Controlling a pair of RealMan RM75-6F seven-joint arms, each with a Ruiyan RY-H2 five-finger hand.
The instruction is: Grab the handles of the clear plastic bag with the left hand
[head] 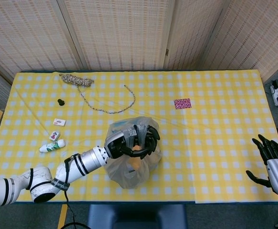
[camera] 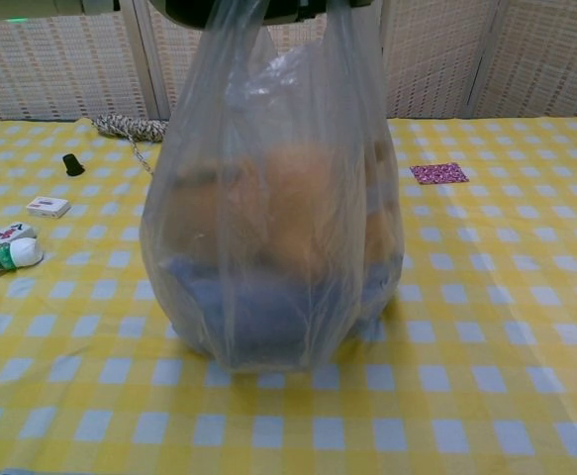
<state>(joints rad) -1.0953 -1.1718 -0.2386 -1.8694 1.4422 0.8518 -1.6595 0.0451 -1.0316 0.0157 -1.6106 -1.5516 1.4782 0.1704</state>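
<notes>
The bag (head: 129,164) stands on the table (head: 215,143) near its front edge, a little left of the middle. In the chest view the bag (camera: 273,228) fills the centre of the frame, its base on the checked cloth, with orange and blue things blurred inside it. Its handles (head: 136,133) run straight up from the body and are pulled taut; in the chest view the handles (camera: 342,59) narrow toward the top edge.

The left hand (head: 136,140) sits directly above the bag, at its mouth. Its dark fingers (head: 153,138) are curled in around the gathered handles, so the plastic passes through the closed grasp. In the chest view only the underside of the left hand (camera: 239,10) shows at the top edge, with the handles rising into it. The forearm reaches in from the lower left, over the table's front edge.

The right hand (head: 267,162) is well apart from the bag, off the table's right front corner. Its fingers are spread and it holds nothing.

Left of the bag lie a small white tube (head: 52,146) and two small white tiles (head: 56,129). Farther back are a black knob (head: 60,101) and a rope (head: 96,93), bundled at the far left with a loose end trailing toward the middle. A pink patterned card (head: 182,103) lies behind and right of the bag.
</notes>
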